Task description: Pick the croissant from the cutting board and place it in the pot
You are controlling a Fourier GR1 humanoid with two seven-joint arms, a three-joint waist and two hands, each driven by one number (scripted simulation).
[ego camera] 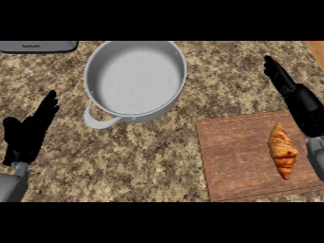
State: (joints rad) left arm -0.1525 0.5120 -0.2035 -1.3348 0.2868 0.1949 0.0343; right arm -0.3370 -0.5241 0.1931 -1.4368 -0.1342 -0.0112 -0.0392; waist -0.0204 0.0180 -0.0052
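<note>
A croissant [283, 151] lies untouched on the cutting board [238, 156] at the lower right of a speckled stone tabletop [143, 156], lengthwise along the board's right side, near its edge. The pot [135, 80], grey and holding nothing, stands well apart at upper centre, its one visible handle pointing toward the lower left.

The right robot hand [301, 102] hangs above the board's far right corner, fingers straight and stretched away from the robot, clamped on nothing. It sits just beyond the croissant's upper tip without touching it. The left robot hand [27, 133] rests at the left edge, fingers up and apart, likewise holding nothing and well clear of the pot.

A grey appliance [34, 46] shows partly at the top left, cut off by the frame.

As things lie, no part of the job is done: the croissant is not yet grasped, lifted or carried. All of it seems to remain. By the look of the layout, the right robot hand is the nearer one and would need to drop back over the pastry, close round it, raise it off the board, and carry it leftward and away across the tabletop to the pot's open mouth before letting go.
</note>
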